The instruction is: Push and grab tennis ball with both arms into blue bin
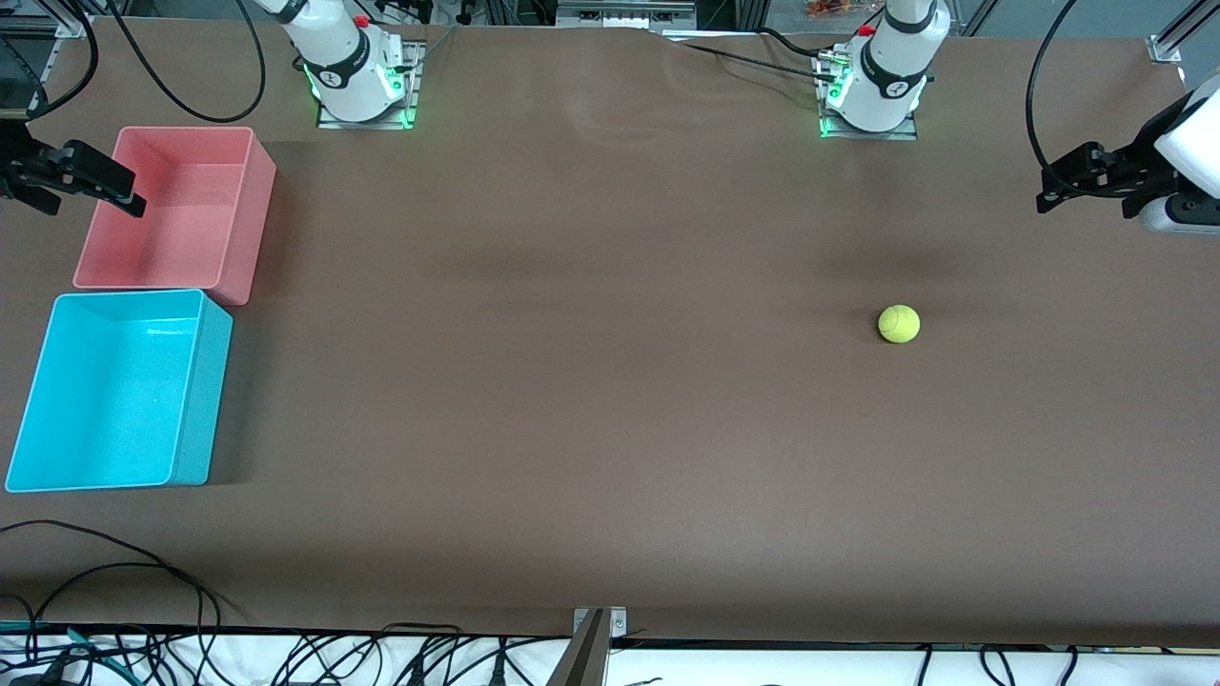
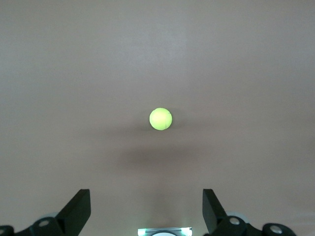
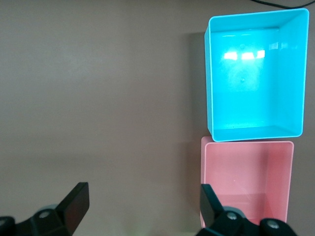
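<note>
My left end effector hangs open, high above the table, not yet in place to push. My right end effector, open too, waits over the pink bin beside the blue bin.

Both arms are white with black joint bands and cables. Green lights glow at their bases. Fingers are black

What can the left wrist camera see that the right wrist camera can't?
Only the left wrist view shows the tennis ball, lying alone on the brown table, with the open left pincer above it. Only the right wrist view shows the blue bin and the pink bin touching side by side, both empty, with the open right pincer nearby. Both show brown table and an open, empty pincer.
</note>
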Controlling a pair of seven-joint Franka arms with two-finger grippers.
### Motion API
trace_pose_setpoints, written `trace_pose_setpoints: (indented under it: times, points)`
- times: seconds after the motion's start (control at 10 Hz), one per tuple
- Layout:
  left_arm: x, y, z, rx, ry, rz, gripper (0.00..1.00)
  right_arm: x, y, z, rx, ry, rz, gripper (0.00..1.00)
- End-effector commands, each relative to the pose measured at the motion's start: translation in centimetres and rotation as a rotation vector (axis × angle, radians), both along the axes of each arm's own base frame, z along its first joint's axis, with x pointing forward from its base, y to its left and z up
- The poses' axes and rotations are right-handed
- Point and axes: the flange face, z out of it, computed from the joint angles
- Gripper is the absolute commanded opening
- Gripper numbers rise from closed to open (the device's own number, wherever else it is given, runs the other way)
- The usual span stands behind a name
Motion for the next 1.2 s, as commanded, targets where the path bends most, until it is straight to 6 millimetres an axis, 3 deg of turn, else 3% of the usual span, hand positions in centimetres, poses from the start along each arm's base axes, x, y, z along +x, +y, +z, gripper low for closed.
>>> trace_pose_setpoints:
  times: [0.0,1.1]
  points:
    - [-0.31,-0.49,0.87,0.001,-0.022,0.004,1.00,0.02,0.04,0.60,0.000,-0.011,-0.010,1.00]
    - [-0.03,-1.28,1.38,0.018,-0.030,-0.016,1.00,0.12,0.11,0.44,-0.001,-0.008,-0.009,1.00]
